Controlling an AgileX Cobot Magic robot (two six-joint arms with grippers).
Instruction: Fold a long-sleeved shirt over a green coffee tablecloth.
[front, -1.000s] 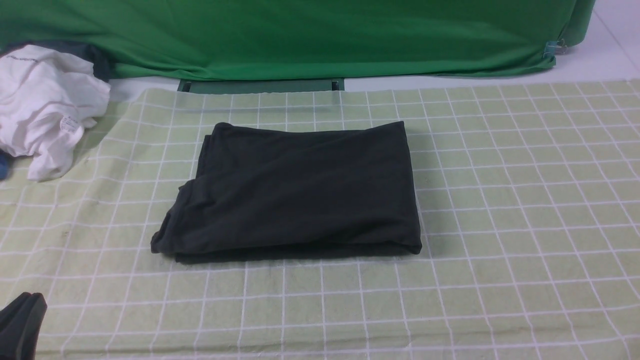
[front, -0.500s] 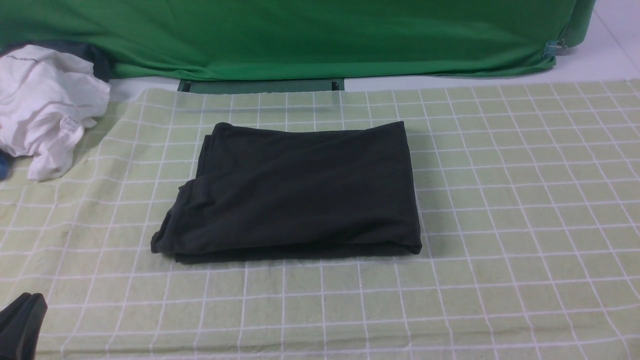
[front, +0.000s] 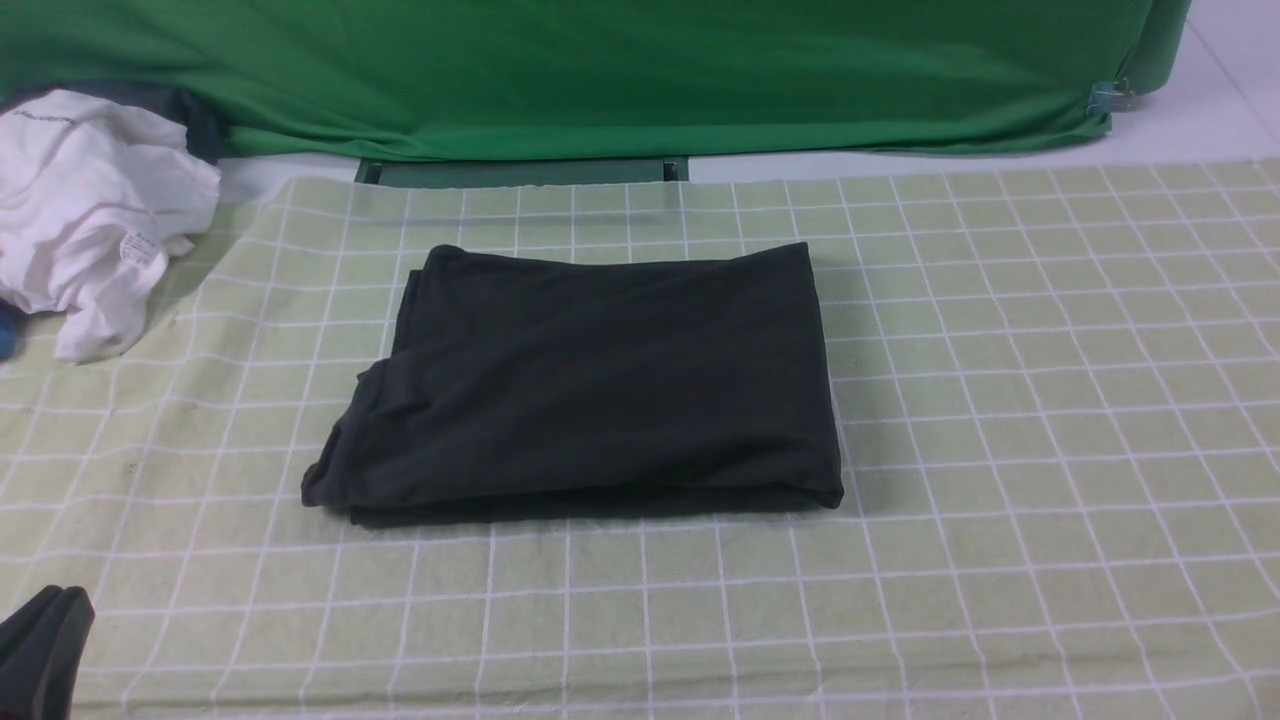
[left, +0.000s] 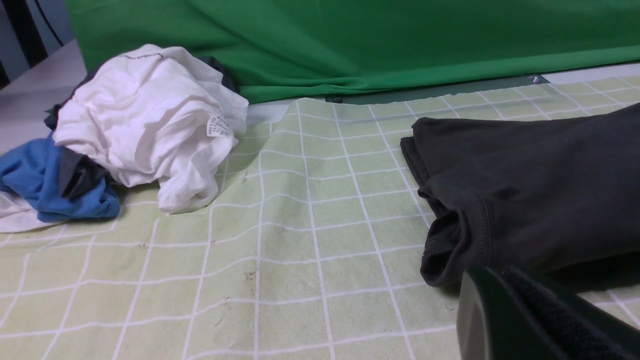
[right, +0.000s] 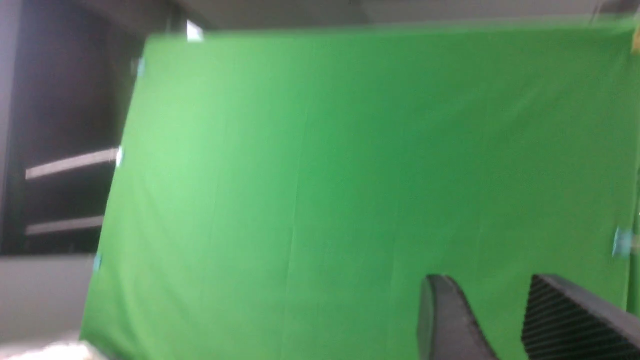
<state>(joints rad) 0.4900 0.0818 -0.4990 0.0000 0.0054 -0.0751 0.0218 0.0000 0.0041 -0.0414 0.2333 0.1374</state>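
The black shirt (front: 600, 380) lies folded on the green tablecloth (front: 1000, 620), maybe to make it small. Nearer us than the shirt, the left gripper (left: 492, 274) is pinched closed, empty. The right gripper (right: 490, 282) is spread, holding nothing, perhaps lifted out of the way.

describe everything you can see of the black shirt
The black shirt is soft-looking, matte fabric, folded into a wide, layered bundle lying on the pale green gridded tablecloth, left of the front view's middle. Its far edge dips slightly between two raised corners. The left side is uneven, with a bunched flap jutting out toward the near left corner, where the left wrist view shows a stitched seam. Under layers peek out along the left and near edges. No fingers touch it in the front view.
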